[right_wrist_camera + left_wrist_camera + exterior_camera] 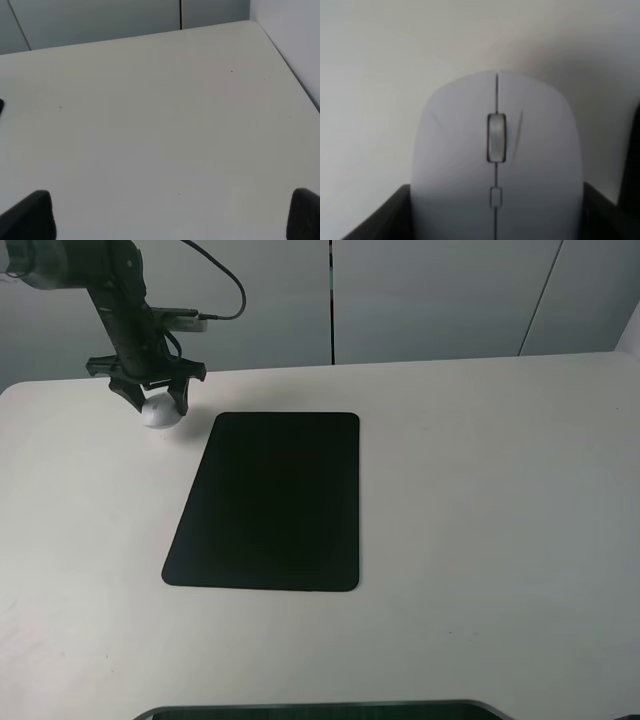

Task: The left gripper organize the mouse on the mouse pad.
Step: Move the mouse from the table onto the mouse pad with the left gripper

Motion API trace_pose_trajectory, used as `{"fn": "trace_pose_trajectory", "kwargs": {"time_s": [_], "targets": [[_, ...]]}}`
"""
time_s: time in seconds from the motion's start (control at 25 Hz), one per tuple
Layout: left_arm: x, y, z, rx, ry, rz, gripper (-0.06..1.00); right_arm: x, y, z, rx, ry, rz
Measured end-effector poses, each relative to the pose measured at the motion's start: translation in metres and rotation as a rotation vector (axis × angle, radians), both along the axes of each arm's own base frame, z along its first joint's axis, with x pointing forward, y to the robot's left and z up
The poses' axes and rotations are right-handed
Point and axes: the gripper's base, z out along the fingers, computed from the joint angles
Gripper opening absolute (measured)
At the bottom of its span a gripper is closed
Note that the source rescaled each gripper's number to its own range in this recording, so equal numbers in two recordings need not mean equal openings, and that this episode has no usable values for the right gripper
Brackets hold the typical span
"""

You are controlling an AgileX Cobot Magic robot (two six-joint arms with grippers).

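Observation:
The white mouse (160, 411) is held up over the far left of the table, just off the far-left corner of the black mouse pad (270, 500). My left gripper (157, 400) holds it from above, one black finger on each side. In the left wrist view the mouse (496, 160) fills the gap, grey scroll wheel on top, and both fingers (380, 220) press against its sides. The pad lies flat mid-table with nothing on it. My right gripper (170, 215) shows only in its own view, fingertips far apart over bare table.
The white table (500, 490) ends at grey wall panels behind. A dark curved object (320, 710) pokes in at the front edge. A sliver of the pad (1, 106) shows at the edge of the right wrist view.

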Motion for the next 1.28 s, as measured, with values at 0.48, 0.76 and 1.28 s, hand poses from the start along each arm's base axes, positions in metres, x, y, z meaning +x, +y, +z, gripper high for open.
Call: {"fn": "trace_pose_trajectory", "kwargs": {"time_s": [0.48, 0.76, 1.28], "targets": [[-0.023, -0.075, 0.003, 0.014, 0.018, -0.091, 0.00, 0.000, 0.000, 0.000, 0.002, 0.000, -0.001], [-0.040, -0.117, 0.003, -0.002, 0.020, -0.153, 0.00, 0.000, 0.000, 0.000, 0.002, 0.000, -0.001], [-0.068, -0.169, 0.003, -0.006, 0.016, -0.226, 0.00, 0.000, 0.000, 0.000, 0.002, 0.000, -0.001]]}}
